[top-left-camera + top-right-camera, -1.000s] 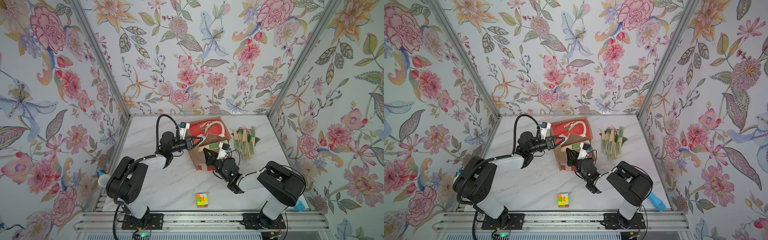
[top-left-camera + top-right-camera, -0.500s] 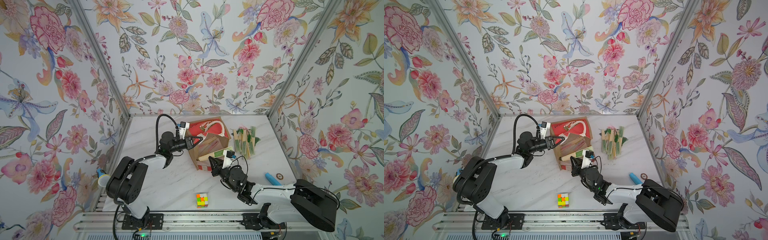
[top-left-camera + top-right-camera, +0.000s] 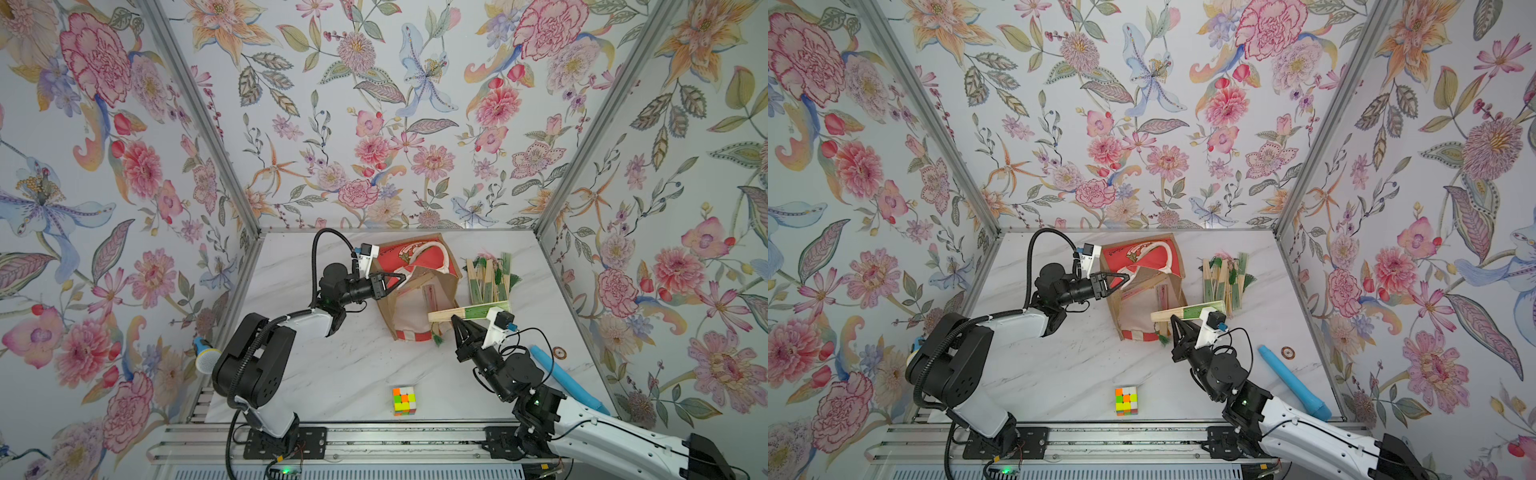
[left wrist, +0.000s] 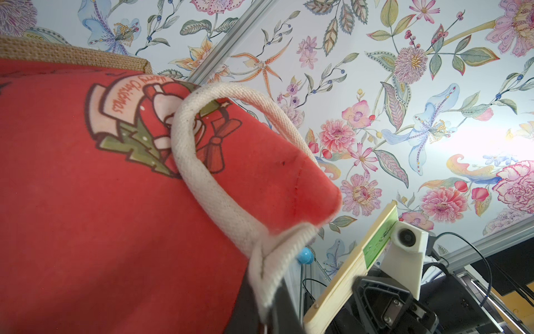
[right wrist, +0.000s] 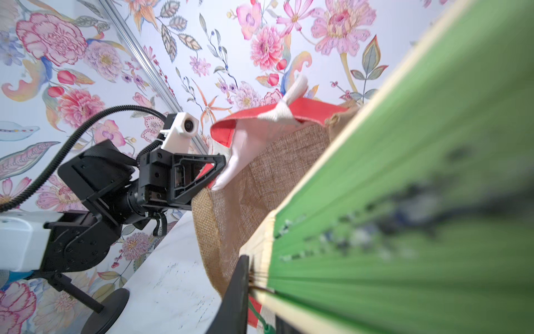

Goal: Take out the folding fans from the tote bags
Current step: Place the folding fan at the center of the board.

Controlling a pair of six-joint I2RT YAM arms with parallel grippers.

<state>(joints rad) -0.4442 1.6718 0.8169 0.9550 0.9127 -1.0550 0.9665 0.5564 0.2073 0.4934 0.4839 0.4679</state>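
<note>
Left claw [image 3: 401, 278] pinched tight on the white rope handle [image 4: 219, 196] of the boxy brown jute tote bag with red panels [image 3: 445, 286] — right claw [image 3: 454, 318] clamped on a closed green-pleated bamboo folding fan [image 3: 478, 311].
Bag lies sideways, mouth toward the robot; the fan crosses the mouth's right edge — more closed fans [image 3: 487, 281] lie heaped just beyond.

The left arm [image 3: 299, 322] is reaching forward, its left gripper [image 3: 400, 277] pointing rightward, jaws pinching the rim of the brown jute tote bag with red panels [image 3: 415, 255]. The right arm [image 3: 582, 419] is stretching forward and leftward, its right gripper [image 3: 456, 319] clamping a closed green-pleated bamboo folding fan [image 3: 469, 312].
</note>
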